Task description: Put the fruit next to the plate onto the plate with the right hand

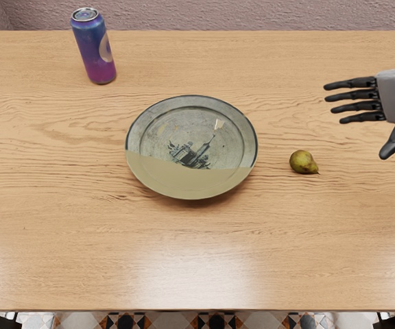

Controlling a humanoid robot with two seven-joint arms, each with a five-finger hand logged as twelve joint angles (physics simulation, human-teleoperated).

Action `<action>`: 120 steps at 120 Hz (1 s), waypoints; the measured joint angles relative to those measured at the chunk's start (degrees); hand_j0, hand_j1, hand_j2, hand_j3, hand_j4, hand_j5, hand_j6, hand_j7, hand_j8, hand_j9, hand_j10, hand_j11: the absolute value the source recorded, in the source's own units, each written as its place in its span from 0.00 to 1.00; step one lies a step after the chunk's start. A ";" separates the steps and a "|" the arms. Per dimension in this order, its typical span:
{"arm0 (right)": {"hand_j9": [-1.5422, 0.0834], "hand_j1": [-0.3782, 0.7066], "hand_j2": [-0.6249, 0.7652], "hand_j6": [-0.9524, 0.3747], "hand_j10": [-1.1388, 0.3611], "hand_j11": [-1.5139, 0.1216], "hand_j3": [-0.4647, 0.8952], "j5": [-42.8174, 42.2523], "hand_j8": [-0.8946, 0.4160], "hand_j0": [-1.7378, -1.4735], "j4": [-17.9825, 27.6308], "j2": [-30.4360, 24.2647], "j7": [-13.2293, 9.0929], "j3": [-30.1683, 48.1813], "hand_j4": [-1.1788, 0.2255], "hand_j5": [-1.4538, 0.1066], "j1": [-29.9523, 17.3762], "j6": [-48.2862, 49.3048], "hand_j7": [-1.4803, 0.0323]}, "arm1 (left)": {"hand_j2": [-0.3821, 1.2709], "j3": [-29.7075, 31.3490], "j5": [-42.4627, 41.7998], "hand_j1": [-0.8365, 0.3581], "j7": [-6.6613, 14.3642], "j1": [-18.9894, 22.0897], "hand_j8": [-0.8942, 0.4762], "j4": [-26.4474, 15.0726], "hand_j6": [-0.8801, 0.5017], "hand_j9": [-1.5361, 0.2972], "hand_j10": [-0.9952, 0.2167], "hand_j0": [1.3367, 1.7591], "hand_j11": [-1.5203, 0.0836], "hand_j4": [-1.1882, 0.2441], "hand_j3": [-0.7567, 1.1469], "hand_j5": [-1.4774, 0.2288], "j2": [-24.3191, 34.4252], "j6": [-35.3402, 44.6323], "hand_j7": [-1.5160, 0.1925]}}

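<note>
Fruit: small pear (304, 162) just right of plate (191, 147), likely light, firm, roll-prone.
Hold: around its fat belly.
Right hand (379, 104): fingers (352, 96) spread, empty, hovering far-right.

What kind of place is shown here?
Probably a home dining area, as a simulator render: a wooden table bears a plate, a drink can and a small pear, and patterned floor tiles show below its near edge.

I see a small yellow-green pear (304, 162) lying on its side, near the right of a shiny round plate (158, 179), not touching.
</note>
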 joint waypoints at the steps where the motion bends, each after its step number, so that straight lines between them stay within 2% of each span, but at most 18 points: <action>1: 0.94 0.05 0.45 0.71 0.75 0.91 0.34 -0.11 0.67 0.30 0.10 0.10 -0.01 -0.05 0.83 0.92 0.08 0.01 0.96 | 0.23 0.00 0.00 0.99 0.00 -0.01 0.65 0.00 0.64 0.84 0.82 0.76 0.95 0.83 0.40 0.87 0.00 0.00 0.89; 19: 0.93 0.05 0.45 0.70 0.75 0.91 0.34 -1.30 0.67 0.30 0.76 2.49 -0.09 -0.44 0.83 0.92 1.77 0.06 0.96 | 0.23 0.00 0.00 0.99 -0.01 -0.02 0.65 0.00 0.64 0.84 0.82 0.76 0.95 0.83 0.40 0.87 0.00 0.00 0.89; 24: 0.93 0.05 0.45 0.70 0.75 0.91 0.34 -2.45 0.67 0.30 0.78 4.45 -0.10 -2.12 0.83 0.92 4.11 0.06 0.96 | 0.23 -0.01 0.01 0.99 0.00 -0.02 0.65 0.00 0.64 0.84 0.82 0.76 0.95 0.83 0.40 0.87 0.00 0.00 0.89; 28: 0.93 0.05 0.45 0.70 0.75 0.91 0.34 -3.33 0.67 0.30 0.72 6.02 -0.10 -7.01 0.83 0.92 9.02 -0.48 0.96 | 0.23 0.00 0.01 0.99 -0.01 -0.01 0.65 0.00 0.64 0.84 0.82 0.76 0.95 0.83 0.40 0.87 0.00 0.00 0.89; 35: 0.93 0.05 0.45 0.70 0.75 0.91 0.34 -4.17 0.67 0.30 0.64 10.04 -0.11 -20.86 0.83 0.92 19.15 -4.67 0.96 | 0.23 0.00 0.00 0.99 0.00 0.02 0.65 0.00 0.64 0.84 0.82 0.76 0.95 0.83 0.40 0.87 0.00 0.00 0.89; 45: 0.93 0.05 0.45 0.70 0.74 0.91 0.34 -4.69 0.66 0.30 0.82 17.39 -0.11 -40.70 0.82 0.91 33.04 -13.82 0.96 | 0.23 0.01 -0.01 0.99 0.00 -0.02 0.65 0.00 0.64 0.84 0.82 0.76 0.95 0.83 0.40 0.87 0.00 0.00 0.89; 51: 0.93 0.06 0.45 0.70 0.74 0.90 0.34 -4.78 0.66 0.30 1.27 20.76 -0.11 -49.30 0.82 0.91 41.11 -21.20 0.96 | 0.23 0.01 -0.01 0.99 0.00 0.05 0.65 0.00 0.64 0.84 0.82 0.76 0.95 0.83 0.40 0.87 0.00 0.00 0.89; 58: 0.93 0.06 0.45 0.70 0.74 0.91 0.34 -4.76 0.66 0.30 1.67 23.16 -0.11 -55.16 0.82 0.91 46.75 -29.30 0.96 | 0.23 0.01 -0.01 0.99 -0.01 -0.02 0.65 0.00 0.64 0.84 0.82 0.76 0.95 0.83 0.40 0.87 0.00 0.00 0.89; 67: 0.93 0.06 0.45 0.70 0.74 0.90 0.34 -4.73 0.66 0.30 3.42 24.70 -0.11 -59.19 0.82 0.91 50.80 -37.35 0.95 | 0.23 0.01 -0.01 0.99 0.00 0.00 0.65 0.00 0.64 0.84 0.82 0.76 0.95 0.83 0.40 0.87 0.00 0.00 0.89; 76: 0.92 0.06 0.45 0.69 0.74 0.90 0.34 -4.75 0.66 0.30 6.57 25.95 -0.11 -60.93 0.82 0.91 52.15 -49.40 0.95 | 0.23 0.01 -0.01 0.99 0.00 0.00 0.65 0.00 0.64 0.84 0.82 0.76 0.95 0.83 0.40 0.87 0.00 0.00 0.89; 89: 0.92 0.06 0.44 0.69 0.74 0.90 0.34 -3.62 0.66 0.30 9.24 31.85 -0.11 -61.96 0.82 0.90 49.65 -62.57 0.95 | 0.23 0.01 0.00 0.99 -0.01 -0.02 0.65 0.00 0.64 0.84 0.82 0.76 0.95 0.83 0.40 0.87 0.00 0.00 0.89; 102: 0.92 0.07 0.44 0.69 0.74 0.90 0.34 -3.13 0.65 0.30 9.87 36.62 -0.11 -61.57 0.81 0.90 45.27 -67.37 0.95 | 0.23 0.01 -0.01 0.99 -0.01 -0.02 0.65 0.00 0.64 0.84 0.82 0.76 0.95 0.83 0.40 0.87 0.00 0.00 0.89; 120: 0.91 0.08 0.44 0.68 0.73 0.89 0.34 -3.31 0.65 0.30 7.49 40.61 -0.11 -60.02 0.81 0.89 37.66 -69.37 0.94 | 0.23 0.01 -0.01 0.99 0.00 0.00 0.65 0.00 0.64 0.84 0.82 0.76 0.95 0.83 0.40 0.87 0.00 0.00 0.89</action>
